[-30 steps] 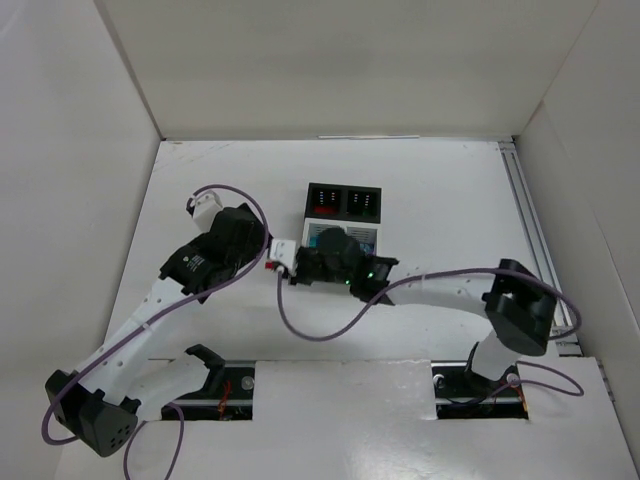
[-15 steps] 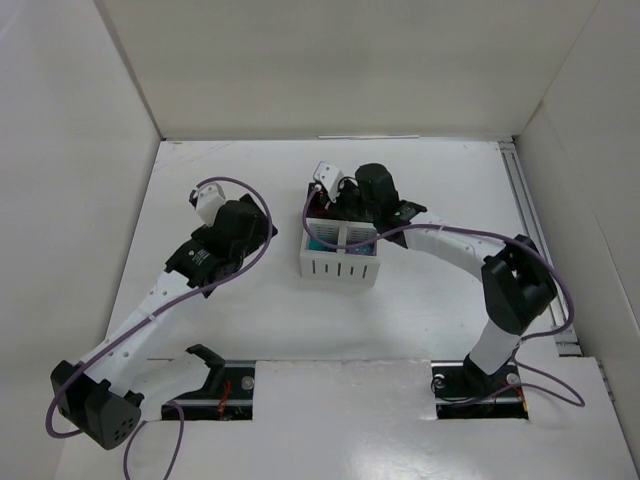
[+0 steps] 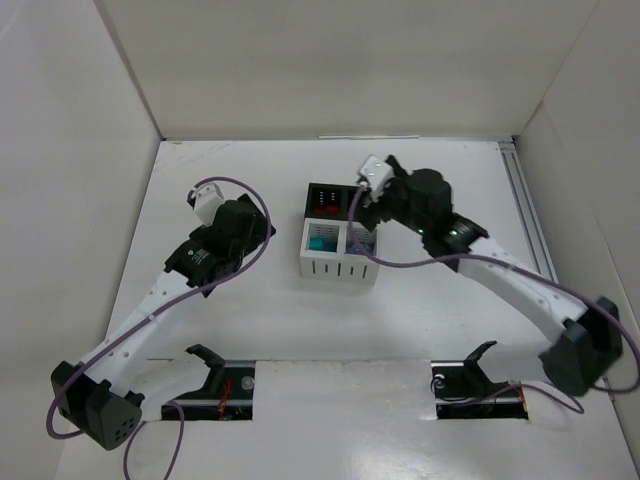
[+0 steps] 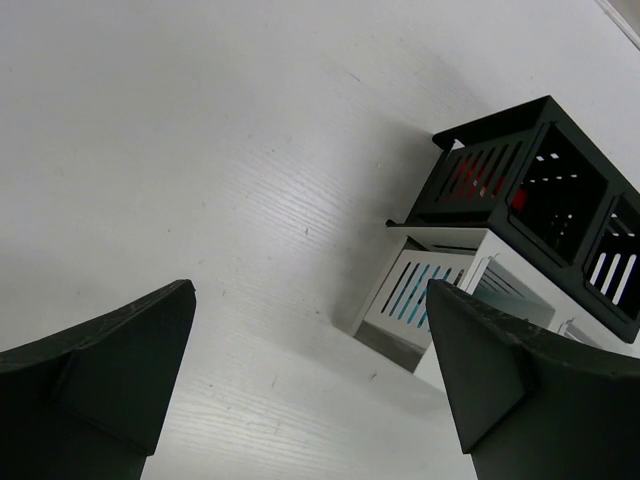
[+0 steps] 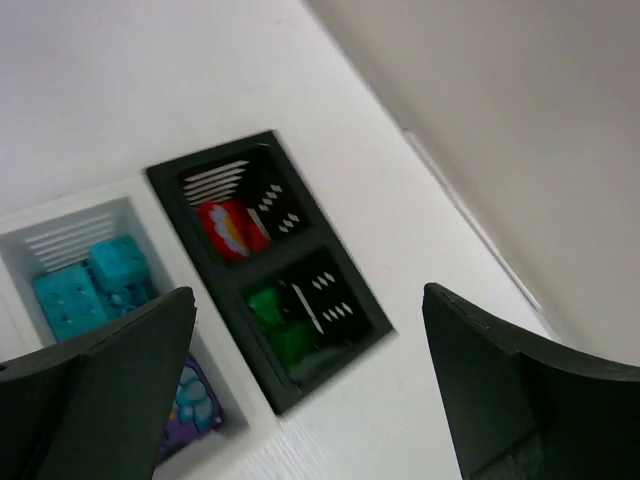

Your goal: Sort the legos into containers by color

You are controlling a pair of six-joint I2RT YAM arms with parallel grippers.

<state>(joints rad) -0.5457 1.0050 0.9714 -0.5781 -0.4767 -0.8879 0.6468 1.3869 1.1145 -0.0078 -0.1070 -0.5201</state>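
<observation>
The containers [image 3: 339,263] stand mid-table as a 2x2 block, a white pair in front and a black pair [image 5: 330,262] behind. From above in the right wrist view, a red lego [image 5: 228,228] lies in one black bin and green legos [image 5: 280,325] in the other. Teal legos [image 5: 95,285] fill one white bin, and a purple piece [image 5: 190,405] lies in its neighbour. My right gripper [image 5: 307,292] hovers open and empty over the black pair. My left gripper [image 4: 308,290] is open and empty, well above bare table left of the bins [image 4: 520,180].
White walls enclose the table on three sides. A metal rail [image 3: 530,235] runs along the right edge. Purple cables loop off both arms, one hanging in front of the bins [image 3: 400,262]. Bare table [image 4: 200,150] lies to the left of the block.
My right arm swung from the bins' front left corner up over the back pair and on to the right, and its jaws opened. My left gripper stayed almost in place.
</observation>
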